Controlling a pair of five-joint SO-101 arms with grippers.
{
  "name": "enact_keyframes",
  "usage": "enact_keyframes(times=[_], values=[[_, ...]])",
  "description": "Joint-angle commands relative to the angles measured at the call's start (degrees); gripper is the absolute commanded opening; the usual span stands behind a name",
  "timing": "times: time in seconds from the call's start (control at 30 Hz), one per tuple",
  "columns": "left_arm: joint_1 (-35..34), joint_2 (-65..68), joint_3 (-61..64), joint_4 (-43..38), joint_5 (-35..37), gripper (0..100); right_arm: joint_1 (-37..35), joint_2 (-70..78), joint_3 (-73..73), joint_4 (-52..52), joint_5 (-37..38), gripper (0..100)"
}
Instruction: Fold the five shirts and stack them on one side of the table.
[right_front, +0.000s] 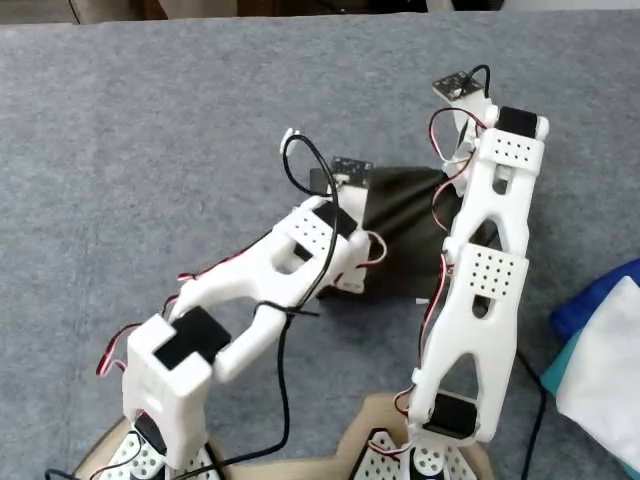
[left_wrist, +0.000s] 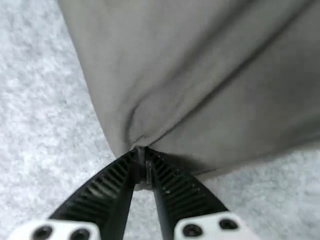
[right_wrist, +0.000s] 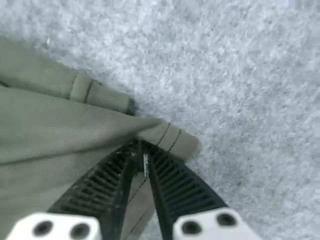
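A dark olive shirt (right_front: 405, 215) lies partly folded in the middle of the grey table, between the two white arms. My left gripper (left_wrist: 141, 159) is shut on an edge of the olive shirt (left_wrist: 200, 75), and the cloth puckers at the tips. My right gripper (right_wrist: 142, 150) is shut on a stitched hem corner of the same shirt (right_wrist: 60, 130). In the high view the left arm (right_front: 300, 245) comes in at the shirt's left side and the right arm (right_front: 485, 230) stands over its right side, hiding part of it.
A pile of other shirts, blue (right_front: 600, 300), teal and white (right_front: 610, 370), lies at the table's right edge. Grey carpet-like cloth (right_front: 150, 130) covers the table around the arms. Black cables hang off the left arm.
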Motion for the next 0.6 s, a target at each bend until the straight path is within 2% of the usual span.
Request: enact_keyframes(times=[0.0,0.13,0.27,0.4,0.57], values=[[-1.76,-8.22,-0.97,0.18,-0.53,2,0.66,-4.26,-6.99,3.43,0.53,0.7],[-7.91,-13.49,-6.15,-0.09,-2.37,2,0.31,-8.57,-13.85,9.23,2.11,0.7],[-14.86,-10.33,-13.19,-4.31,-2.46,2,2.59,-15.34,-8.40,9.23,0.53,0.7],[-17.05,-0.13,-20.22,-8.79,-2.46,2,3.56,-25.19,9.63,9.23,-1.93,0.6],[-17.32,13.76,-32.09,-5.19,-2.46,2,3.56,-42.51,38.73,7.38,-3.34,0.5]])
